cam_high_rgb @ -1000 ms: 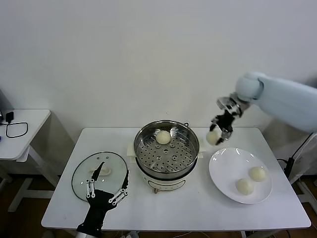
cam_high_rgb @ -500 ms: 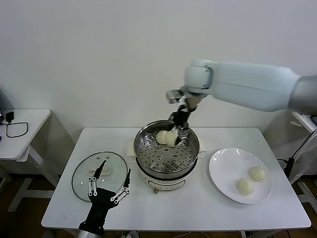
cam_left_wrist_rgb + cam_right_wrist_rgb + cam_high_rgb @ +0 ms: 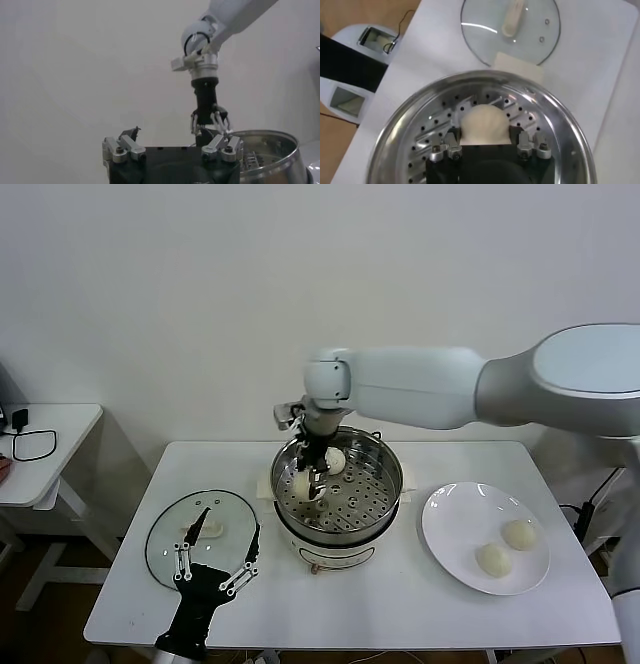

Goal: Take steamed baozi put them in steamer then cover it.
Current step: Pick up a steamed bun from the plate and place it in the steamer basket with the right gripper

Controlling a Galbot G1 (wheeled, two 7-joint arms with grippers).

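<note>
My right gripper [image 3: 305, 483] is shut on a cream-white baozi [image 3: 300, 482] and holds it low over the left side of the steamer's [image 3: 389, 493] perforated tray. In the right wrist view the baozi [image 3: 484, 123] sits between my right gripper's [image 3: 485, 135] fingers, just above the tray [image 3: 422, 144]. A second baozi [image 3: 335, 459] lies at the back of the tray. Two more baozi [image 3: 519, 534] [image 3: 493, 560] lie on the white plate [image 3: 455, 524]. The glass cover [image 3: 165, 536] lies flat on the table to the left. My left gripper [image 3: 213, 569] is open above the cover's near edge.
The white table's front edge [image 3: 350, 636] is near. A small white side table [image 3: 50, 444] with a black cable stands at far left. The left wrist view shows my left gripper [image 3: 172, 148], the right gripper [image 3: 210, 121] beyond it, and the steamer's rim [image 3: 270, 145].
My right gripper carried the baozi from beside the plate, over the pot's back, then leftward and down to the tray's left side. The left arm barely moved.
</note>
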